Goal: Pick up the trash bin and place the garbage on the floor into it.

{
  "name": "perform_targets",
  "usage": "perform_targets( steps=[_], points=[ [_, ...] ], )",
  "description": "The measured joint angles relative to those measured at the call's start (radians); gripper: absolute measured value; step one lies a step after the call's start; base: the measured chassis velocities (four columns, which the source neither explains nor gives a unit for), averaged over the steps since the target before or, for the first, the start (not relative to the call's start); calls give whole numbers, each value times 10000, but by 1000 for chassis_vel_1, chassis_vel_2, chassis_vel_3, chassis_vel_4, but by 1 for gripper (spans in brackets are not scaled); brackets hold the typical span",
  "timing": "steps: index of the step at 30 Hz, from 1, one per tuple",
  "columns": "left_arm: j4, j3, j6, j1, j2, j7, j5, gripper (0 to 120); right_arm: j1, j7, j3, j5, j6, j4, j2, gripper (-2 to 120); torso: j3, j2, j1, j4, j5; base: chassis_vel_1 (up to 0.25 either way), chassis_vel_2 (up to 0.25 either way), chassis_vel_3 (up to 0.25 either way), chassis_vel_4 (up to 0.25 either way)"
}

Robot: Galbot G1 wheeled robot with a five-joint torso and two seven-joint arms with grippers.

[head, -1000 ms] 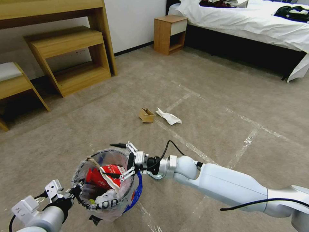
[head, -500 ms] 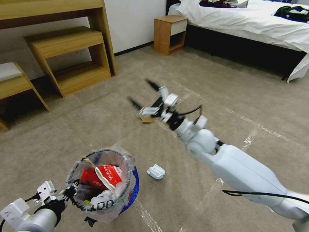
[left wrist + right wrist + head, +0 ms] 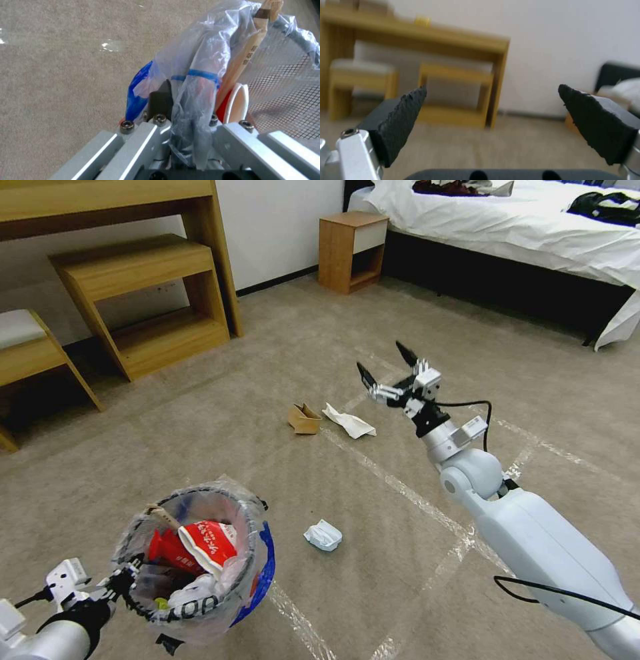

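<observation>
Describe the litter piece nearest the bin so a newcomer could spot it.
Start at the trash bin held low by the left pincer. On the floor just to its right lies a crumpled white paper wad. Unlike the farther brown cardboard scrap and flat white paper, it's balled up and alone.

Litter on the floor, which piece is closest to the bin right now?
The crumpled white paper ball, lying just right of the trash bin held by the left gripper. The cardboard scrap and flat white paper lie farther off, together.
</observation>
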Motion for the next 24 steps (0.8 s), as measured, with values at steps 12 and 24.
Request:
perform_targets(
  steps=[12, 24],
  points=[
    [-1, 250, 19, -93, 147, -17, -32, 0, 976, -2692, -2083, -1661, -455, -1184, -531, 100, 0, 0, 0, -2, -2, 0, 0, 0, 0],
    [0, 403, -36, -87, 22, -17, 196, 0, 1906, -2739, -4104, -3349, -1662, -1439, -342, 100, 0, 0, 0, -6, 1, 0, 0, 0, 0]
  ],
)
